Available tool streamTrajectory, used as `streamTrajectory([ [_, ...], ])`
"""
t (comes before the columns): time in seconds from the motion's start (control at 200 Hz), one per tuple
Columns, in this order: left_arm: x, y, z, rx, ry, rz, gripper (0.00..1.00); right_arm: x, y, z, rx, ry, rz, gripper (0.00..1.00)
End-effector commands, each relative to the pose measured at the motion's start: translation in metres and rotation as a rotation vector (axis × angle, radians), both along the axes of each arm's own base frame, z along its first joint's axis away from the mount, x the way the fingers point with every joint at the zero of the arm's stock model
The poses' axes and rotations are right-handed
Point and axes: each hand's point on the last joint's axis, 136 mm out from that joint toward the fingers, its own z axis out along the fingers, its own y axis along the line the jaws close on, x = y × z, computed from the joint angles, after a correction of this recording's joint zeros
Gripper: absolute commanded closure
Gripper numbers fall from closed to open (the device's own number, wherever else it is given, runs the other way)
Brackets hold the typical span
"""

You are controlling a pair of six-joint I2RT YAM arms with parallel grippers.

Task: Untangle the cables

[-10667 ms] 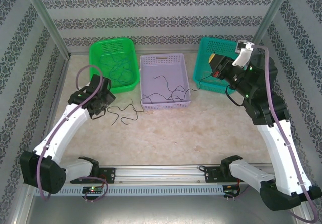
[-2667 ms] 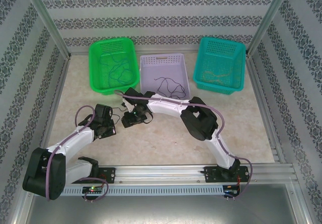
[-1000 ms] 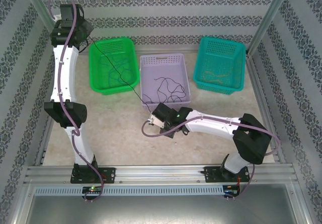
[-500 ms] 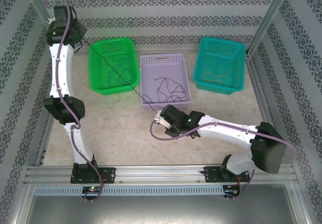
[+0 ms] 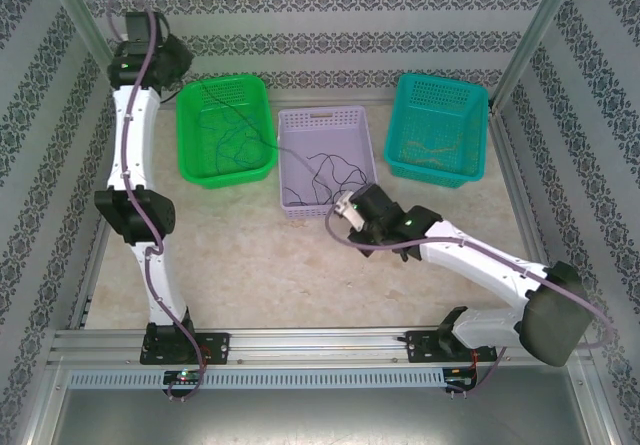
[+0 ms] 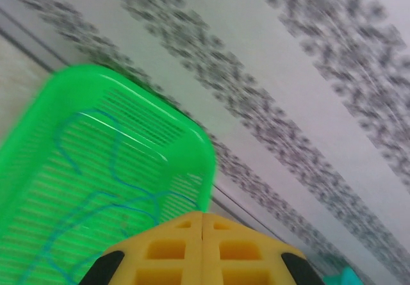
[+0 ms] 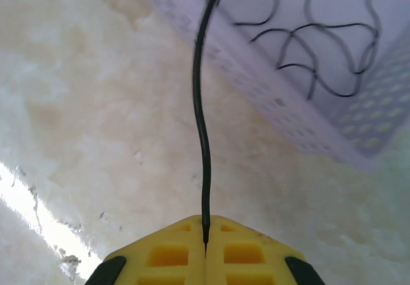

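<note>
The right gripper (image 7: 205,224), low by the near edge of the lilac basket (image 5: 322,117), was clamped shut on one black cable (image 7: 200,105). The left gripper (image 6: 202,218), fully closed and high over the table's far-left corner, appeared to hold its other end. That was probably to draw it clear of the other cables (image 7: 291,30) in the basket.

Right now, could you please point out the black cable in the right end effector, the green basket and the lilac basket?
black cable (image 7: 198,105), right wrist view, middle of its taut strand.
green basket (image 5: 230,176), top external view, near wall.
lilac basket (image 5: 322,115), top external view, far rim.
</note>
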Motion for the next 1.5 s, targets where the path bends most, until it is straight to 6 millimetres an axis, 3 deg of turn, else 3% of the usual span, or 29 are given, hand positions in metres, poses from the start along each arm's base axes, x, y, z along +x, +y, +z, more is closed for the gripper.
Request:
streamTrajectory([
  [0.0, 0.022, -0.079, -0.006, -0.042, -0.058, -0.142, 1.0, 0.014, 0.005, 0.033, 0.111, -0.005, -0.038, 1.0],
  [0.24, 0.051, -0.162, -0.049, -0.036, -0.071, -0.219, 1.0, 0.051, -0.011, 0.034, 0.173, 0.07, -0.18, 1.0],
  [0.405, 0.057, -0.201, -0.103, -0.02, 0.008, -0.267, 1.0, 0.073, -0.004, 0.031, 0.231, 0.148, -0.223, 1.0],
  [0.629, 0.053, -0.228, -0.165, 0.011, 0.105, -0.301, 1.0, 0.092, 0.014, 0.01, 0.232, 0.254, -0.26, 1.0],
  [0.804, 0.051, -0.236, -0.191, 0.037, 0.153, -0.315, 1.0, 0.103, 0.026, -0.007, 0.232, 0.311, -0.277, 1.0],
  [1.104, 0.041, -0.232, -0.203, 0.116, 0.205, -0.303, 1.0, 0.113, 0.052, -0.028, 0.221, 0.375, -0.243, 1.0],
  [1.204, 0.037, -0.232, -0.197, 0.119, 0.209, -0.308, 0.71, 0.111, 0.06, -0.032, 0.209, 0.409, -0.235, 1.0],
  [1.274, 0.034, -0.233, -0.181, 0.126, 0.189, -0.311, 0.53, 0.111, 0.062, -0.025, 0.218, 0.409, -0.237, 0.83],
  [1.399, 0.027, -0.234, -0.146, 0.129, 0.14, -0.319, 0.39, 0.112, 0.057, -0.003, 0.24, 0.36, -0.254, 0.61],
  [1.494, 0.021, -0.238, -0.124, 0.101, 0.112, -0.337, 0.32, 0.113, 0.049, 0.011, 0.258, 0.343, -0.28, 0.55],
])
